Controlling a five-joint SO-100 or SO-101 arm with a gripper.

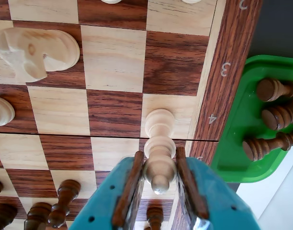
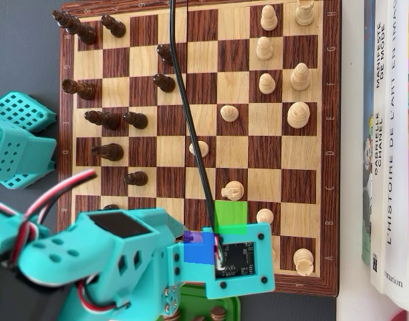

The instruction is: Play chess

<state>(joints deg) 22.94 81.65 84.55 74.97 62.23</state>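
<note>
In the wrist view a light wooden bishop (image 1: 159,143) stands between my gripper's (image 1: 159,155) teal jaws, whose brown pads press on both sides of its body. Its base is on a light square at the chessboard's (image 1: 113,57) edge column, beside the numeral 4. In the overhead view the wrist camera board (image 2: 234,257) covers the gripper and this bishop at the chessboard's (image 2: 278,144) lower edge. A light knight (image 1: 36,50) stands two columns to the left and one row further away in the wrist view.
A green tray (image 1: 232,143) off the board's right rim holds three dark pieces (image 1: 276,115) lying down. Dark pieces (image 1: 60,203) crowd the near left in the wrist view. Other light pieces (image 2: 298,115) stand on the overhead view's right half. Books (image 2: 391,134) lie beyond the right side.
</note>
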